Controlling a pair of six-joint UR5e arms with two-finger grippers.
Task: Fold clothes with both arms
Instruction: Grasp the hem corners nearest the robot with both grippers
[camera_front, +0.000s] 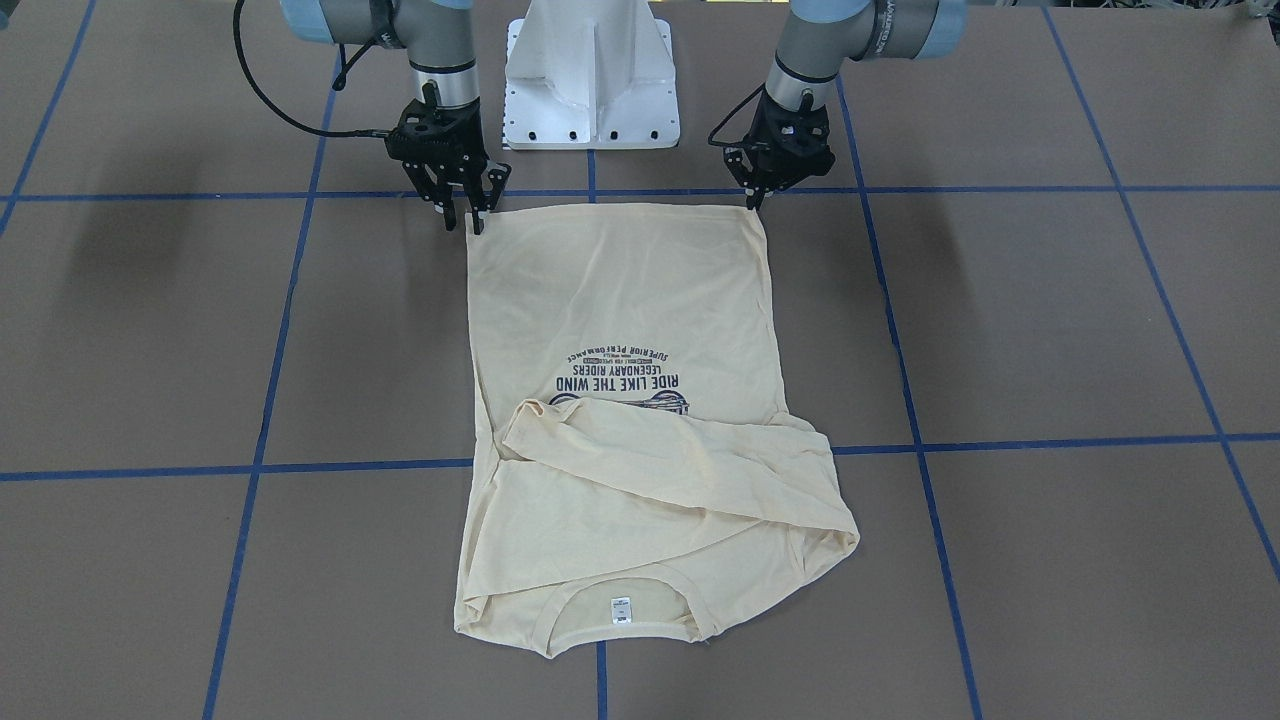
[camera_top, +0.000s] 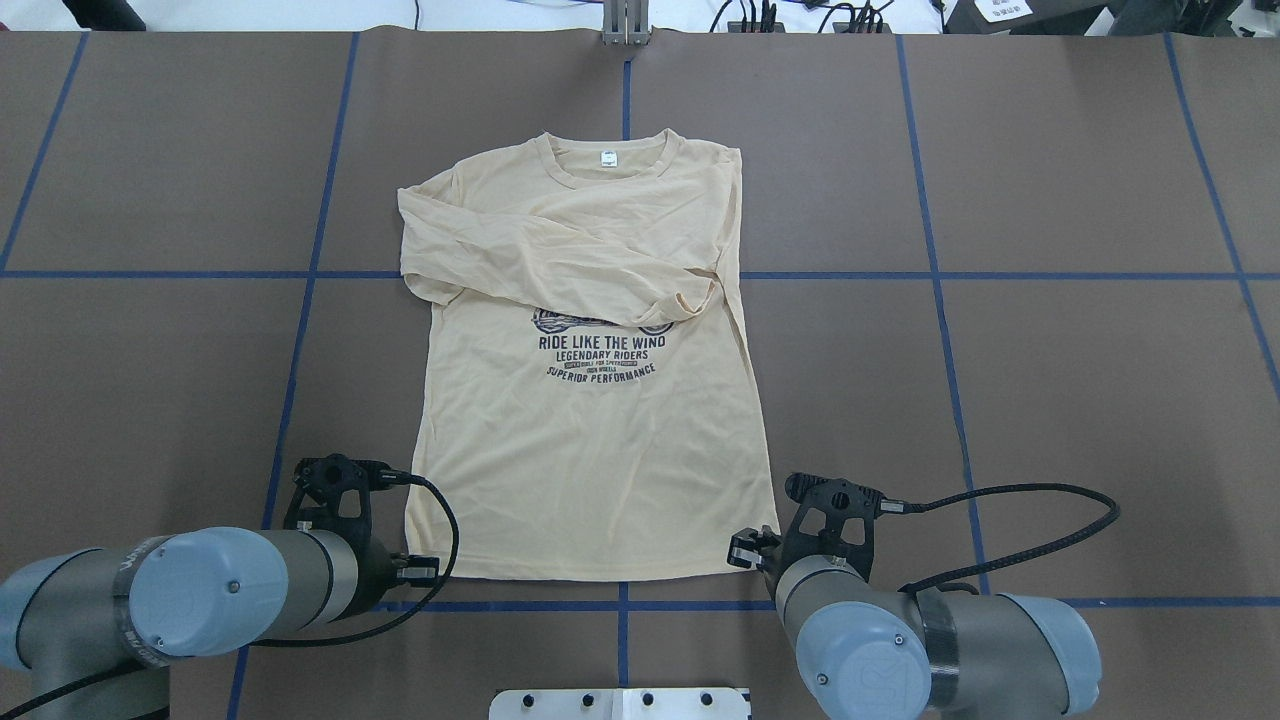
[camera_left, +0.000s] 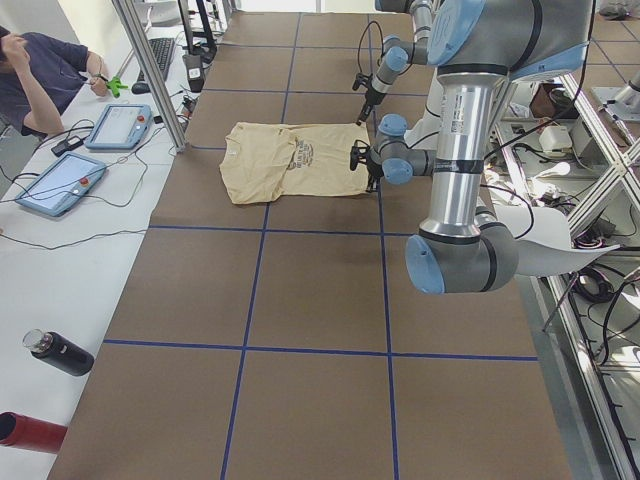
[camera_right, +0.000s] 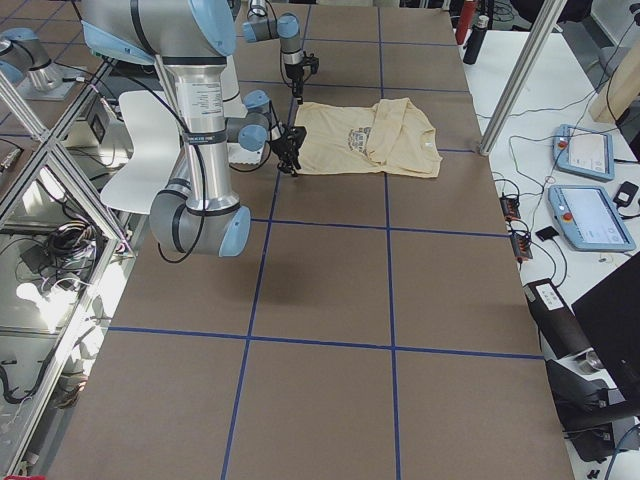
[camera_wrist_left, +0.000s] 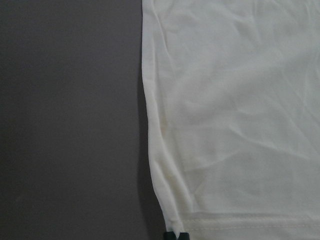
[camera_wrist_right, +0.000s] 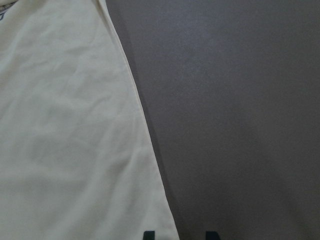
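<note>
The cream-yellow T-shirt (camera_front: 620, 290) (camera_top: 590, 450) lies flat on the brown table. Its print faces up, its neck label points away from the robot, and both sleeves are folded across the chest. My left gripper (camera_front: 753, 205) (camera_wrist_left: 175, 235) is at one hem corner, its fingertips shut on the fabric edge there. At the other hem corner my right gripper (camera_front: 463, 218) (camera_wrist_right: 181, 235) stands open. Its two fingers (camera_wrist_right: 150, 235) straddle the side edge of the shirt (camera_wrist_right: 65, 150).
The white pedestal base (camera_front: 590, 80) stands just behind the hem between the two arms. Blue tape lines (camera_front: 280, 330) grid the tabletop. A person (camera_left: 40, 70) sits at a side bench with tablets (camera_left: 60, 180); a dark bottle (camera_left: 60, 352) stands toward the other end.
</note>
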